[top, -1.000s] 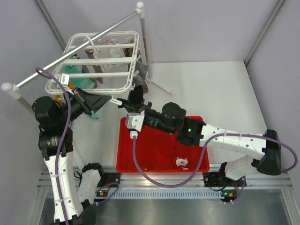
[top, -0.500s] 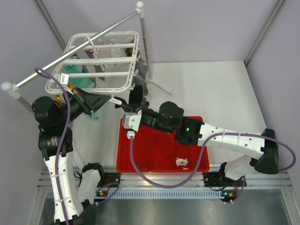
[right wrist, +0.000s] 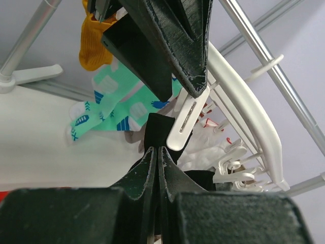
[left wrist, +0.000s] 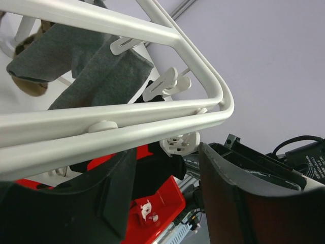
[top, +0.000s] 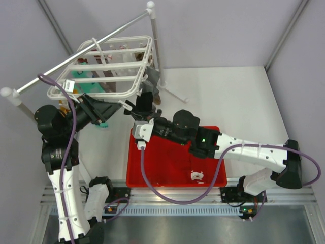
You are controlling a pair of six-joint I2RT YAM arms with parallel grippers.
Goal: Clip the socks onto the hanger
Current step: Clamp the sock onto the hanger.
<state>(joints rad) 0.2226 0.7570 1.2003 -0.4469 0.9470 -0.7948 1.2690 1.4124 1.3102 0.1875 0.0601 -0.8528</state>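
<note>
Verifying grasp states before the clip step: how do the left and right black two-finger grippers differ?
The black left gripper has its jaws apart; the black right gripper has them pressed shut. The right gripper pinches the black fabric sock; the left gripper holds nothing, with a white plastic clip just by its fingertips. Shared: both work at the same corner of the white slatted plastic hanger.

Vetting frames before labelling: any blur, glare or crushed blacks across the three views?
Top external: even light, sharp, no glare or harsh shadows around the hanger. Left wrist: the left gripper is a dark mass with little detail along the picture's bottom; hanger bars bright, not clipped. Right wrist: right gripper and black sock merge into near-black; teal sock behind slightly soft.
</note>
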